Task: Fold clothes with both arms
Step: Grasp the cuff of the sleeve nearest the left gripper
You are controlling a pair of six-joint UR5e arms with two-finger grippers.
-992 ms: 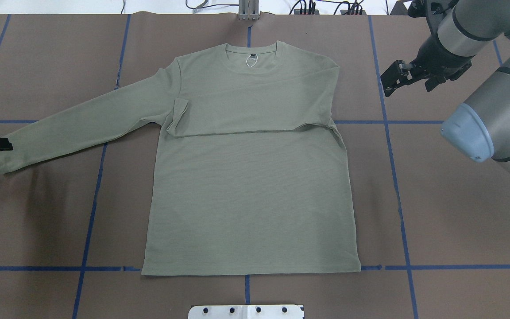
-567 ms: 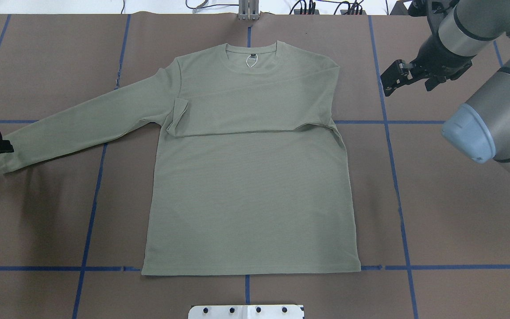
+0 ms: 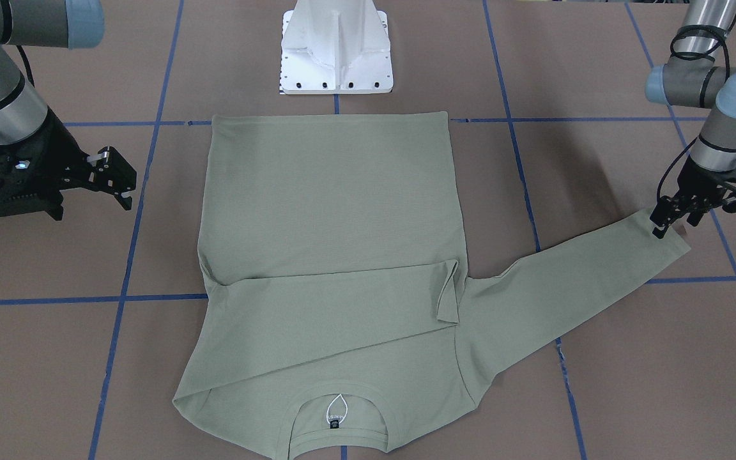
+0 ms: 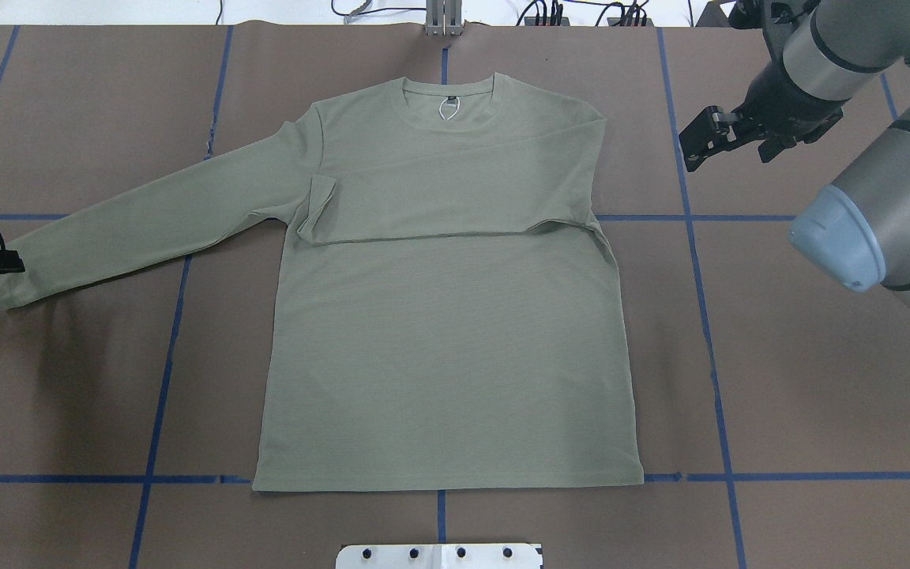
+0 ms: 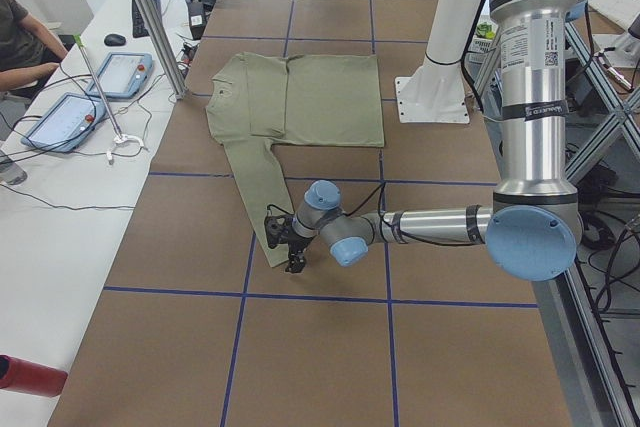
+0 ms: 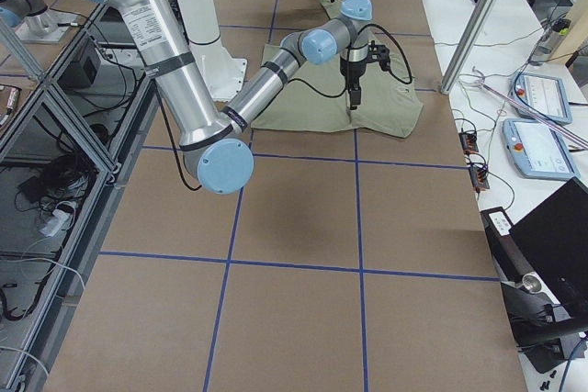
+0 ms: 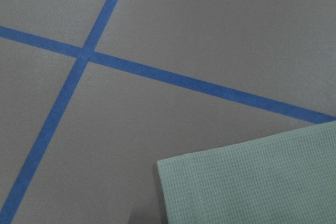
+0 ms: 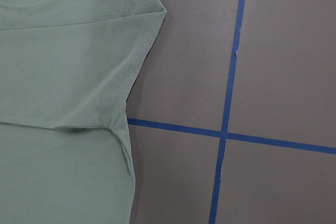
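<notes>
The pale sage-green shirt (image 4: 447, 348) lies flat on the brown table, collar and neck label (image 4: 448, 107) at the far side. One sleeve is folded across the chest (image 4: 439, 197). The other sleeve (image 4: 155, 221) stretches out to my left, and its cuff (image 3: 674, 246) shows in the left wrist view (image 7: 262, 182). My left gripper (image 4: 5, 263) hovers at the edge of that cuff (image 3: 674, 223), and its jaws look open and empty. My right gripper (image 4: 700, 142) is open and empty above bare table, beside the folded shoulder (image 8: 142, 3); it also shows in the front view (image 3: 119, 182).
The white pedestal base (image 3: 336, 48) stands just behind the shirt's hem. Blue tape lines (image 4: 708, 316) grid the table. Cables and a bracket (image 4: 443, 20) sit at the far edge. A side bench with tablets (image 5: 90, 87) and a person runs along the far side.
The left gripper has shifted slightly along the cuff towards the robot's side. The right gripper has not moved. The shirt has not moved.
</notes>
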